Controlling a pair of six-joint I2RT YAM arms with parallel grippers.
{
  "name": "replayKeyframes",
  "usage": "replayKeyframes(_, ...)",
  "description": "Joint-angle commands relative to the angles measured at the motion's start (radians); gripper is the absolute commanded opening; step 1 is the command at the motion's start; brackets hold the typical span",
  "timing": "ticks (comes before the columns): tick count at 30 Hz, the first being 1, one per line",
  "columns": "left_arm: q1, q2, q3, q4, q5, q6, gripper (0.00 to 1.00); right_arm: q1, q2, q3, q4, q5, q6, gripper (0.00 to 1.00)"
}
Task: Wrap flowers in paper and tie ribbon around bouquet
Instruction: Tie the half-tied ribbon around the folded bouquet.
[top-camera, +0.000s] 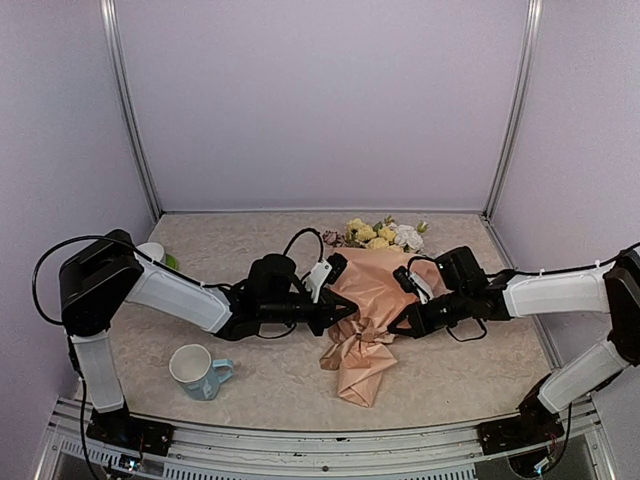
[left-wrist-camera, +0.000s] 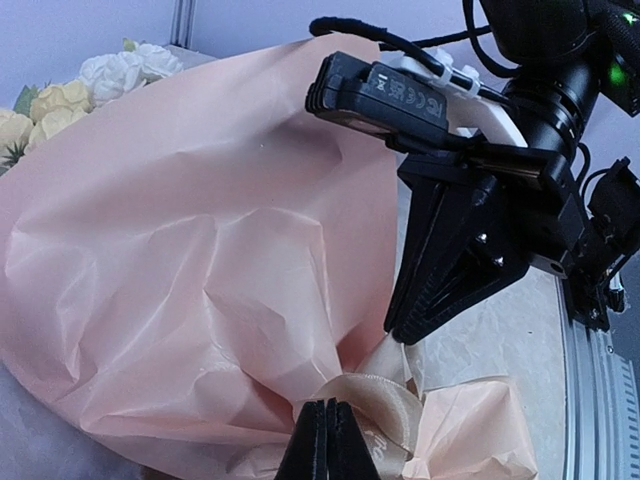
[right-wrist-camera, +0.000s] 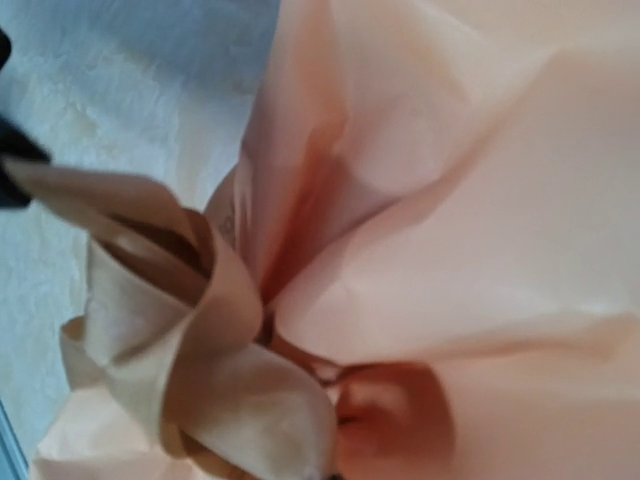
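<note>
The booth has pale lilac walls and a speckled beige table (top-camera: 470, 380), and the bouquet (top-camera: 375, 300) lies mid-table between your two arms. Its flowers (top-camera: 385, 235) point to the far side, and the crumpled tail of the paper (top-camera: 360, 375) trails toward the near edge. The wrapping looks finished: the peach sheet closes round the stems and gathers to a narrow neck, so you are in the tying step. The ribbon (left-wrist-camera: 375, 405) already sits at that neck in tan loops. The left gripper (left-wrist-camera: 327, 440) comes in from the left with its fingers pressed flat together. It seems to pinch a strand, because the right wrist view shows a strand running taut to a dark shape at the left edge. The right gripper (left-wrist-camera: 405, 330) comes in from the right, also clenched, with its tip pinching a ribbon strand at the right of the loops. The next move probably calls for drawing the strands apart to cinch the knot, without tearing the thin sheet or sliding the loop off the neck. The stems are entirely hidden in the paper, and the knot itself (if there is one) is buried under the loops. The right wrist view is blurred and too close, and its own fingers barely show. A blue-and-white mug (top-camera: 195, 370) stands near left, well apart from the work.
</note>
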Motion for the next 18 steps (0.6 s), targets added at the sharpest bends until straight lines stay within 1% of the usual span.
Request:
replayKeyframes(1, -0.003, -0.012, 0.011, 0.015, -0.056, 0.064, 0.00, -0.009, 0.033, 0.042, 0.045, -0.023, -0.002, 0.00)
replayKeyframes(5, -0.005, 0.010, 0.035, 0.023, -0.008, 0.068, 0.00, -0.010, 0.062, 0.073, 0.044, -0.033, -0.004, 0.00)
replayKeyframes(9, 0.005, 0.012, 0.037, 0.045, -0.011, 0.067, 0.00, -0.009, 0.031, 0.114, 0.015, -0.011, -0.023, 0.19)
replayKeyframes(11, 0.017, 0.021, 0.042, 0.045, -0.020, 0.067, 0.00, -0.009, 0.030, 0.139, -0.009, -0.005, -0.040, 0.26)
replayKeyframes(14, 0.043, 0.034, 0.044, 0.044, -0.022, 0.057, 0.00, -0.009, 0.044, 0.154, -0.031, -0.002, -0.050, 0.29)
replayKeyframes(18, 0.052, 0.050, 0.052, 0.020, -0.042, 0.081, 0.00, -0.007, 0.041, 0.133, -0.016, -0.020, -0.033, 0.31)
